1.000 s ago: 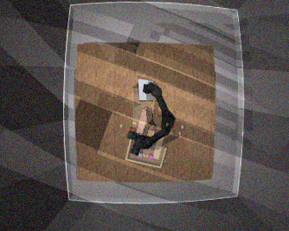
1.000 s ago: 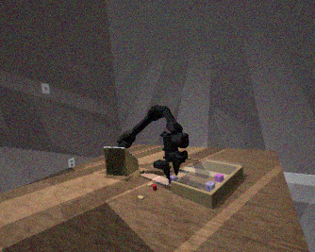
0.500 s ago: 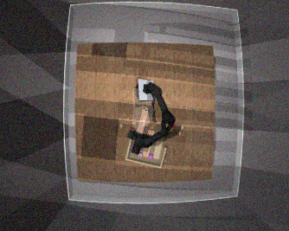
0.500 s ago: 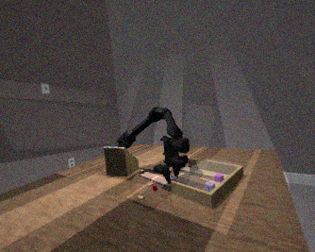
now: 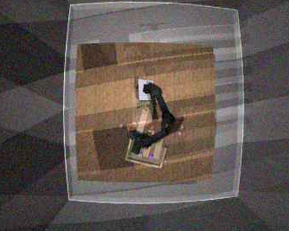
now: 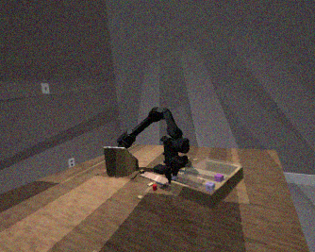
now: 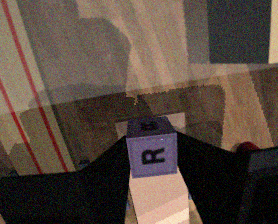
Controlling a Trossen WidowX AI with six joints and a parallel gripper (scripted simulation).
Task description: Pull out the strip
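The labelled cube [image 7: 152, 154] is blue-violet with a black R, centred in the wrist view. My gripper [image 7: 149, 138] [image 6: 171, 177] is shut on it, one dark finger at each side. A pale pinkish strip [image 7: 159, 200] [image 5: 143, 119] [image 6: 155, 176] runs beneath the cube in the wrist view, and a bit of it shows behind the cube. In the top view much of this strip lies outside the tray, toward the arm's base. Whether the cube touches the strip or is just above it, I cannot tell. The fingertips are hidden by the arm in the top view.
A shallow wooden tray [image 5: 144, 162] [image 6: 227, 185] holds other strips and two more cubes, a purple one [image 5: 150, 156] [image 6: 219, 177] and a bluish one [image 5: 140, 155] [image 6: 210, 186]. A red piece [image 6: 155, 187] [image 7: 246, 147] lies outside the tray. The arm's pedestal [image 6: 120, 163] stands beyond the strip.
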